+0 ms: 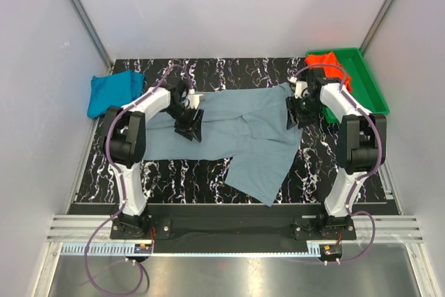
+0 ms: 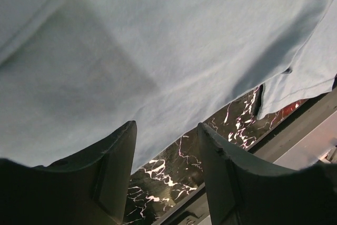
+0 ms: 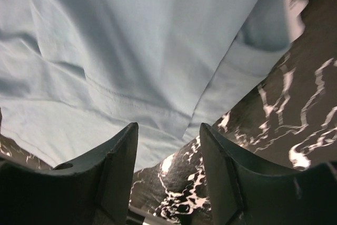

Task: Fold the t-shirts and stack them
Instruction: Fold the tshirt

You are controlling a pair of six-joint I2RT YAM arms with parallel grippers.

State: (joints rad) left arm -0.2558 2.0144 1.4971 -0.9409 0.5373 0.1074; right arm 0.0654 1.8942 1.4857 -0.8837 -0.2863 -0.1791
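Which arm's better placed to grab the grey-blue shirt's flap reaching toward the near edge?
Right, probably: right gripper hovers open nearer that flap of the grey-blue shirt; left gripper is over its left part.

White-and-black arms (image 1: pixel 132 186), purple cables (image 1: pixel 86 261), dark hands (image 1: pixel 190 129)

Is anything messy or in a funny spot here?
Yes. The grey-blue t-shirt lies crooked and rumpled across the table, the teal t-shirt lies folded at the far left corner, spilling past the edge, and the orange-red t-shirt sits crumpled in the green tray.
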